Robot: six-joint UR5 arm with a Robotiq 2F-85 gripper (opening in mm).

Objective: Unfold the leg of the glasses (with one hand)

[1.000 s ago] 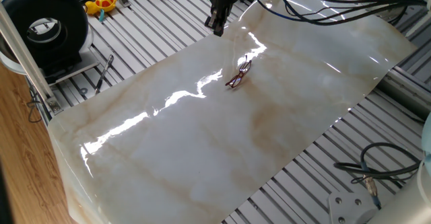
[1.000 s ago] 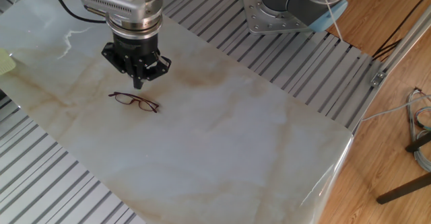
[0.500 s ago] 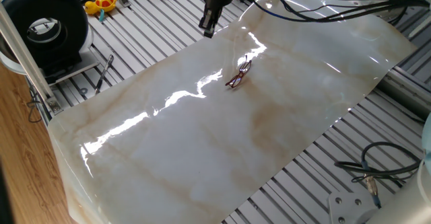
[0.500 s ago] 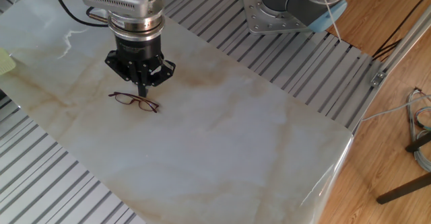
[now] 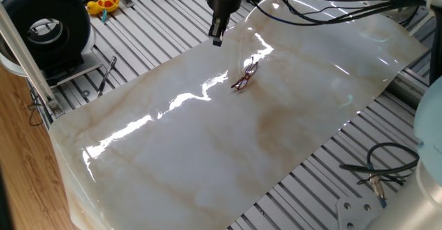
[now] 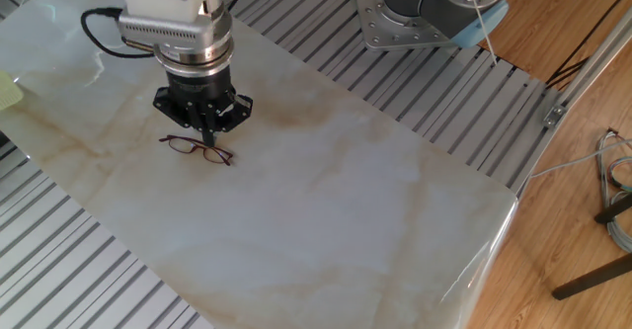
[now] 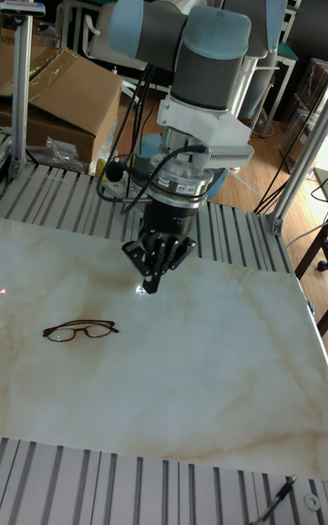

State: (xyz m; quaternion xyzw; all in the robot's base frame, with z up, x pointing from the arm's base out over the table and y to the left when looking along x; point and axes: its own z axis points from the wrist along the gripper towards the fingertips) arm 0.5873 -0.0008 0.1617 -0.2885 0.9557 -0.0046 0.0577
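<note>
The glasses (image 5: 244, 76) (image 6: 197, 149) (image 7: 80, 331) lie folded and flat on the marble-patterned sheet (image 5: 207, 147), thin reddish rims with clear lenses. My gripper (image 5: 217, 40) (image 6: 207, 141) (image 7: 150, 286) hangs pointing down, its dark fingers drawn together to a point with nothing between them. It is well above the sheet, behind the glasses and apart from them. In the tall fixed view it stands to the right of the frame and further back.
A black round device (image 5: 45, 26), a dark pen-like tool (image 5: 106, 76) and a yellow toy (image 5: 103, 3) sit on the slatted table to the left. Loose cables (image 5: 376, 171) lie at the right. A cardboard box (image 7: 64, 97) stands behind the table.
The gripper has turned about its axis and come down a little toward the sheet, ending closer to the glasses. The glasses have not moved.
</note>
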